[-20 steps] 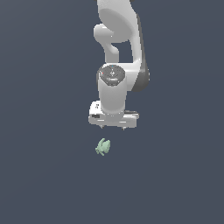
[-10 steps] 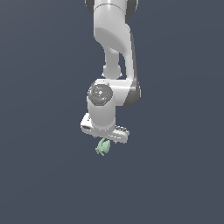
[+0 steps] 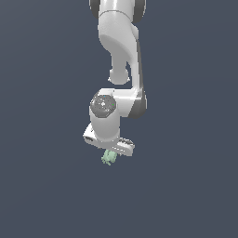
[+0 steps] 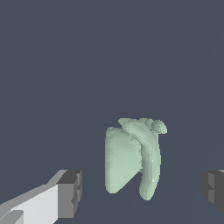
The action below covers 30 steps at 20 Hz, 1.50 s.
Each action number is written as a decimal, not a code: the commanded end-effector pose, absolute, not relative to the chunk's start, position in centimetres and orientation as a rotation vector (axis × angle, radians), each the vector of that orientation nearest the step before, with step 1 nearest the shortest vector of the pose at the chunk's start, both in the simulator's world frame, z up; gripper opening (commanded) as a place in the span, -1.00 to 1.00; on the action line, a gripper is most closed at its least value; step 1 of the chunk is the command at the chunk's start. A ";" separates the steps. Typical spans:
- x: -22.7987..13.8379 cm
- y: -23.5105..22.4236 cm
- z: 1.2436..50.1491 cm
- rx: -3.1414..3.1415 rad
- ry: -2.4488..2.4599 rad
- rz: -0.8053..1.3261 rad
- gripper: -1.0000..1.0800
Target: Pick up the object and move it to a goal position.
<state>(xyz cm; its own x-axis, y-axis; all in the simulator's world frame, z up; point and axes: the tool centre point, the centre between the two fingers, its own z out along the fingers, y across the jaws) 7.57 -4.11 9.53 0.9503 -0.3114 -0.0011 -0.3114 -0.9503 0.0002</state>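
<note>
Hand [image 3: 110, 152] is hanging directly over the object [image 3: 108, 158], its fingers [image 4: 70, 194] spread wide apart and gripping nothing. In the wrist view the object [image 4: 133, 158], a pale mint-green lumpy figure with small nubs, is lying between the two dark fingertip pads, touching neither. In the exterior view it is peeking out just below the hand, on the dark blue-grey tabletop [image 3: 186, 186].

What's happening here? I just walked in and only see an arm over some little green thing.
A white Panda arm has its hand right over a small mint-green lumpy object on a plain dark surface. In the wrist view the object sits between the two dark fingertips, with gaps on both sides. The hand is open and nothing is gripped yet.
</note>
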 end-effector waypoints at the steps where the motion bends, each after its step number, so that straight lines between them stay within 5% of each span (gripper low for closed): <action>1: 7.6 -4.1 9.2 3.102 -0.495 -0.002 0.92; 16: 7.7 -4.2 4.5 3.101 -0.501 0.000 0.92; 17: 7.7 -4.2 4.5 3.101 -0.501 0.000 -1.00; 30: 7.7 -4.1 4.9 3.101 -0.501 0.000 -1.00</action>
